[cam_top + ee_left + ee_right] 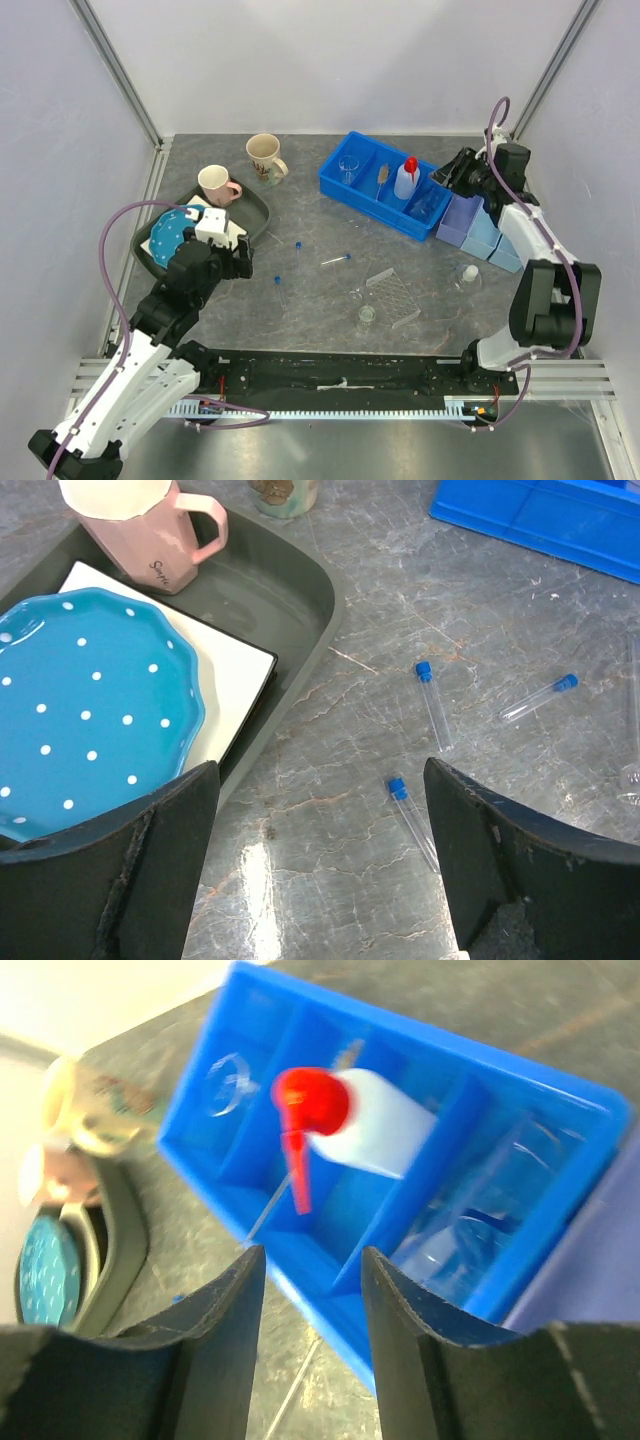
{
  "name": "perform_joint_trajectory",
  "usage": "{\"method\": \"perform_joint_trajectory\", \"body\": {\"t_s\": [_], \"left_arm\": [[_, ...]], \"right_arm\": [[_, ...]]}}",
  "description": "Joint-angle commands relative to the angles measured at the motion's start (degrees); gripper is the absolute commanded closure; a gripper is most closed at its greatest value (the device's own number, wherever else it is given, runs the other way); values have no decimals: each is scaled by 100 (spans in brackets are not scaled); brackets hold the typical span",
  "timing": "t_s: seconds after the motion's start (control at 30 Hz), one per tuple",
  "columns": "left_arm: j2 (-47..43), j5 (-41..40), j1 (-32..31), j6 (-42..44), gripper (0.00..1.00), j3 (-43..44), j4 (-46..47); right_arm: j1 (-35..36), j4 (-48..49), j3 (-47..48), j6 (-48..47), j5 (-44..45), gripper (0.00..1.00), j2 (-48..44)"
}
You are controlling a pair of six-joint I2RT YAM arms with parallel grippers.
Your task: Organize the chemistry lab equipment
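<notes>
blue bin (375, 208): squeeze bottle (405, 180), beaker (348, 168) | grey tray (258, 205): plate (170, 235), pink mug (215, 185)

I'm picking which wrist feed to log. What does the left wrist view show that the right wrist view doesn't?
Only left wrist: three blue-capped tubes clearly, loose on the table, and a white board under the blue dotted plate. Only right wrist: the squeeze bottle with red nozzle and a clear beaker inside the blue bin's compartments. Both: the blue bin, dark tray, plate and pink mug.
</notes>
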Motion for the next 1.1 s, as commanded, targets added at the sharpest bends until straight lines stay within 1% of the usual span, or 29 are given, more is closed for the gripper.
{"method": "perform_joint_trajectory", "body": {"t_s": [0.0,0.03,0.07,0.1,0.13,0.17,0.2,0.23,0.27,0.3,0.33,0.37,0.4,0.43,0.47,0.5,0.53,0.57,0.7,0.87,0.9,1.07], "left_arm": [[188,500,28,-38,10,151,231],[240,571,28,-38,10,142,231],[319,642,28,-38,10,160,231],[381,790,28,-47,9,168,231],[425,879,28,-56,9,177,222],[539,967,28,-108,9,212,213],[592,1194,28,-152,9,239,213],[645,1335,28,-213,9,265,205],[706,1511,28,-371,9,309,205],[811,1861,28,-442,9,335,213],[882,1995,19,-547,9,353,196],[935,2100,28,-818,9,362,178],[996,2310,28,-977,9,345,178],[1014,2434,19,-1135,9,318,178],[1023,2531,19,-1450,9,266,161],[1032,2689,19,-1627,9,222,161],[1032,2803,19,-1786,10,186,161],[1041,2918,2,-2031,11,90,195],[988,3419,-130,-2437,11,-200,441],[707,3367,-691,-2561,12,-736,1039],[689,3341,-745,-2561,12,-798,1205],[890,3297,-939,-2526,12,-921,1470]], "right_arm": [[-2,121,-95,-1317,-1895,46,-808],[7,60,-173,-1667,-2082,43,-906],[-2,-10,-218,-1827,-2267,40,-1011],[-2,-237,-262,-2011,-2530,38,-1239],[-2,-370,-332,-2474,-2680,35,-1354],[7,-502,-367,-2697,-2778,31,-1460],[-2,-851,-437,-2968,-2918,27,-1696],[7,-994,-499,-3458,-2954,25,-1820],[7,-1135,-560,-3724,-2981,22,-1952],[7,-1371,-726,-3945,-2963,20,-2223],[-2,-1400,-867,-4095,-2859,16,-2399],[7,-1409,-1016,-4427,-2788,11,-2584],[-2,-1400,-1331,-4587,-2718,7,-2951],[-2,-1417,-1456,-4780,-2613,4,-3111],[-11,-1487,-1492,-4895,-2559,2,-3200],[-20,-1775,-1466,-5053,-2524,2,-3184],[-20,-1865,-1475,-5115,-2541,2,-3166],[-37,-1909,-1501,-5168,-2646,2,-3174],[-73,-2015,-1493,-5265,-2770,2,-3166],[-99,-2199,-1493,-5458,-2831,2,-3131],[-99,-2217,-1493,-5493,-2823,2,-3122],[-108,-2331,-1458,-5564,-2717,2,-3113]]}}
